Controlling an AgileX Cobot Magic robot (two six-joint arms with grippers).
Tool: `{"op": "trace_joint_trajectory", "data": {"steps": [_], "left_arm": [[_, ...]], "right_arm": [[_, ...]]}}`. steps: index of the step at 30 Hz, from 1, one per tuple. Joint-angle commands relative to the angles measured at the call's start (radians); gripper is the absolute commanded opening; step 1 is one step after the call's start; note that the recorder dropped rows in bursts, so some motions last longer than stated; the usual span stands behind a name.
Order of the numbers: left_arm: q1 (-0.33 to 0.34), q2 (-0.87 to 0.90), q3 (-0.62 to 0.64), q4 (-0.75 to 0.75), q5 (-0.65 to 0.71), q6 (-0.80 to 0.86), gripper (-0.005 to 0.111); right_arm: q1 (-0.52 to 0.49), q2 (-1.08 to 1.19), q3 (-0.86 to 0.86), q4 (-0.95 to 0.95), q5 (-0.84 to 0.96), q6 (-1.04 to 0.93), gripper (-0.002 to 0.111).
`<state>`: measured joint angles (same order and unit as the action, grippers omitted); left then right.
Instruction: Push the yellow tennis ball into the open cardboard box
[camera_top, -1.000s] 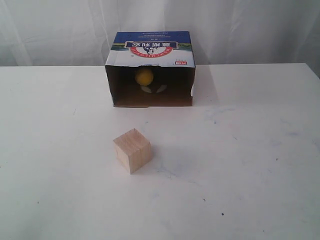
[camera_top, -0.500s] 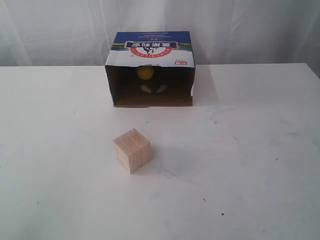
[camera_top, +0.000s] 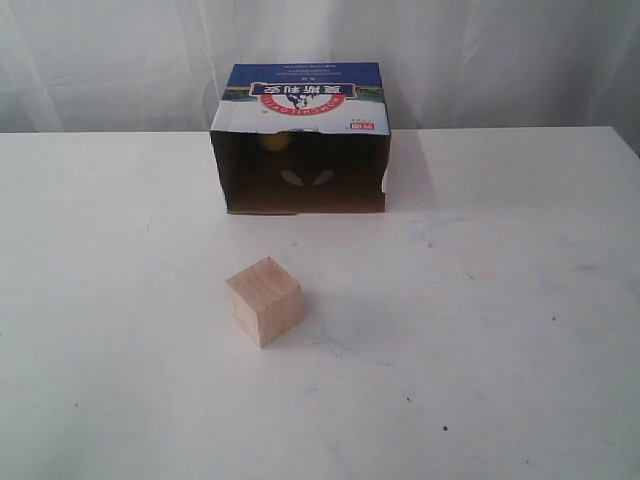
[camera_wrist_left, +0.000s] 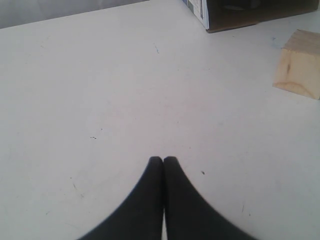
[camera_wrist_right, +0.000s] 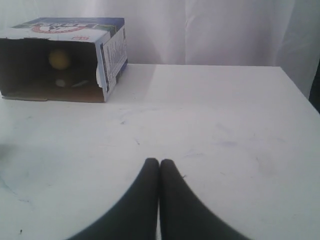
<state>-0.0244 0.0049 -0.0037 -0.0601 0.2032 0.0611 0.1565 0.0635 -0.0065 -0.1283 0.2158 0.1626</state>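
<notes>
The yellow tennis ball (camera_top: 272, 141) lies deep inside the open cardboard box (camera_top: 300, 95), dim in the dark interior near the back wall; it shows more plainly in the right wrist view (camera_wrist_right: 59, 59). The box (camera_wrist_right: 107, 55) stands at the table's far middle with its opening facing the camera, and only its corner (camera_wrist_left: 220, 15) shows in the left wrist view. My left gripper (camera_wrist_left: 163, 160) is shut and empty over bare table. My right gripper (camera_wrist_right: 159, 162) is also shut and empty, well away from the box. Neither arm shows in the exterior view.
A pale wooden cube (camera_top: 264, 300) sits on the white table (camera_top: 500, 300) in front of the box, also seen in the left wrist view (camera_wrist_left: 299, 70). White curtains hang behind the table. The table's right edge (camera_wrist_right: 300, 95) is near.
The yellow ball has rolled farther back inside the box and looks smaller and dimmer. The cube and the box have not moved.
</notes>
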Motion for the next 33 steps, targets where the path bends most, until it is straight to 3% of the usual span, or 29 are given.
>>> {"op": "trace_joint_trajectory", "data": {"steps": [1,33], "left_arm": [[0.003,-0.005,0.004,-0.002,-0.003,-0.009,0.0],[0.003,-0.005,0.004,-0.002,-0.003,-0.009,0.0]], "right_arm": [[-0.006,-0.004,0.006,0.001,-0.015,-0.081,0.0],[-0.008,-0.064,0.006,0.001,-0.004,-0.135,0.0]]}}
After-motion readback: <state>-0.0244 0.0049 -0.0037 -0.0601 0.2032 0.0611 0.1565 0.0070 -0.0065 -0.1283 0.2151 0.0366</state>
